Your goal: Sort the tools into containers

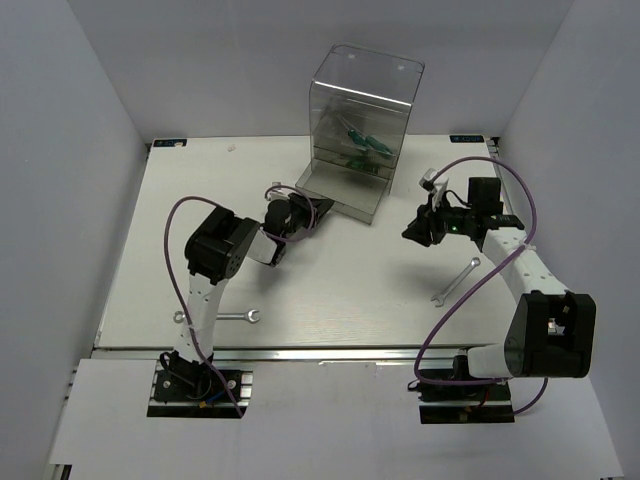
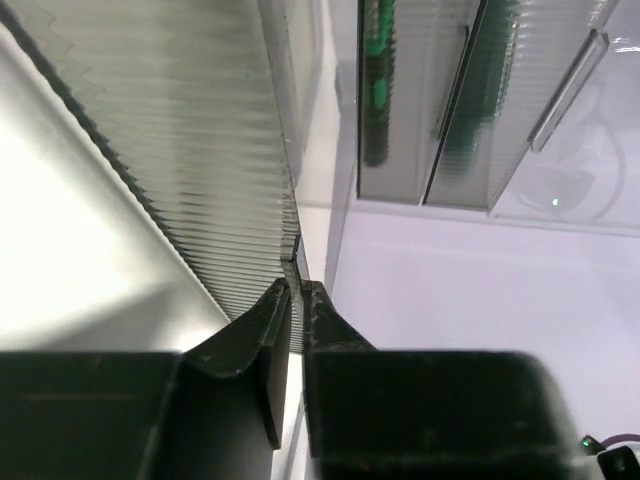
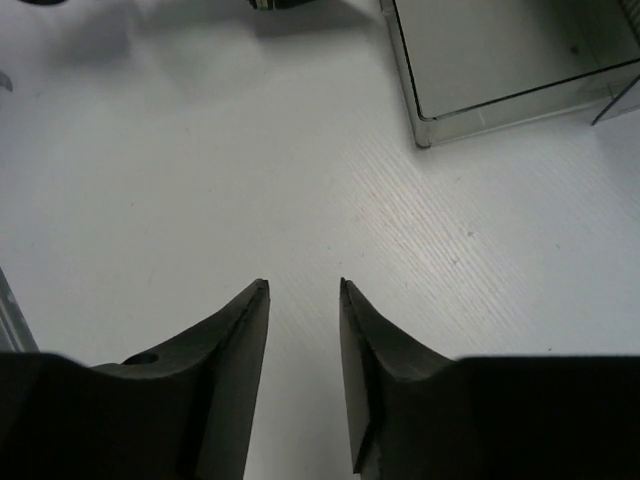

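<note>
The clear plastic cabinet point(image 1: 365, 100) stands at the back of the table, with its bottom drawer point(image 1: 340, 190) pulled out towards me. Green-handled screwdrivers point(image 1: 362, 146) lie inside the cabinet; they also show in the left wrist view point(image 2: 378, 80). My left gripper point(image 1: 318, 210) is shut on the drawer's ribbed front wall point(image 2: 230, 180), pinching its thin edge. My right gripper point(image 1: 415, 232) is open and empty over bare table, right of the drawer. In the right wrist view point(image 3: 303, 288) the drawer's corner point(image 3: 500, 60) lies ahead of it. Two silver wrenches point(image 1: 247, 317) point(image 1: 455, 281) lie on the table.
White walls enclose the table on three sides. One wrench lies near the left arm's base by the front edge, the other beside the right arm's forearm. Purple cables loop over both arms.
</note>
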Available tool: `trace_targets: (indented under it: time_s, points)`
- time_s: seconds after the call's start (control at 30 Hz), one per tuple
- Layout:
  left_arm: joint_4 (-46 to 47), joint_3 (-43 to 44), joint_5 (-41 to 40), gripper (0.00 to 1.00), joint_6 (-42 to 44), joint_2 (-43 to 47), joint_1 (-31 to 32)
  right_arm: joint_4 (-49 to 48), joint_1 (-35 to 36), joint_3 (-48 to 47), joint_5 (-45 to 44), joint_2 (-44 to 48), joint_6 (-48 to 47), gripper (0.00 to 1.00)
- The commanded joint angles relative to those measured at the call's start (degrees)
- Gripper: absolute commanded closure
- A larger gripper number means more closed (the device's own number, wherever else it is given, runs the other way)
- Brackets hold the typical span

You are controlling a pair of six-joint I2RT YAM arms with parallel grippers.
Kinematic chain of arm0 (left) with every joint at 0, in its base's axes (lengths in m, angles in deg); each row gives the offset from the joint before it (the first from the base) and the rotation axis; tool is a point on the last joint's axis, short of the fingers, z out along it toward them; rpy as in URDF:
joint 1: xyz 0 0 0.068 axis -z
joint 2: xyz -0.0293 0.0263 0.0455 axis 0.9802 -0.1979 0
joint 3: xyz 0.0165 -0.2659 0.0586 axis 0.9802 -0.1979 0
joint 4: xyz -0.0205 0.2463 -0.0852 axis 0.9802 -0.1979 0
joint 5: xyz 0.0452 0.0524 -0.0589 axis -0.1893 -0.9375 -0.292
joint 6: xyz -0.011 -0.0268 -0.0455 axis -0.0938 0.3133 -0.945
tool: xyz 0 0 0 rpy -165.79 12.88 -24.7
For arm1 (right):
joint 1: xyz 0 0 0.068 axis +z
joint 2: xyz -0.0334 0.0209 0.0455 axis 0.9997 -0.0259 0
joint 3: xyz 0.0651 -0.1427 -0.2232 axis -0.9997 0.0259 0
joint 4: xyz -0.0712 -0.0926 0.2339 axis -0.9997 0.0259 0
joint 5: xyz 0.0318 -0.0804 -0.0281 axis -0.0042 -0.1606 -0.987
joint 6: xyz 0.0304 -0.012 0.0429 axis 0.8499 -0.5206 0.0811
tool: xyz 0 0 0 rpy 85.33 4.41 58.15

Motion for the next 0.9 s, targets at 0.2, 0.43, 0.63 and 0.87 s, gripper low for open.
trace_targets:
  time_s: [0.2, 0.43, 0.63, 0.87]
  points:
    - [-6.9, -1.2, 3.7, 0.43, 2.8, 6.5, -1.8, 25.3, -0.3, -5.9, 0.5, -4.1, -33.9, 0.28]
    - [-31.8, 3.4, 6.2, 0.41, 10.6, 12.6, -2.3, 39.0, -0.5, -1.7, -13.4, -3.4, -81.3, 0.11]
    - [-65.3, 9.4, 2.5, 0.37, 24.4, 19.7, -3.1, 49.8, -3.1, -9.7, -18.3, -10.8, -96.7, 0.12]
    - [-82.1, 4.8, -3.8, 0.24, 34.0, 31.6, -5.3, 43.2, -7.2, -7.2, -27.4, -13.5, -107.8, 0.13]
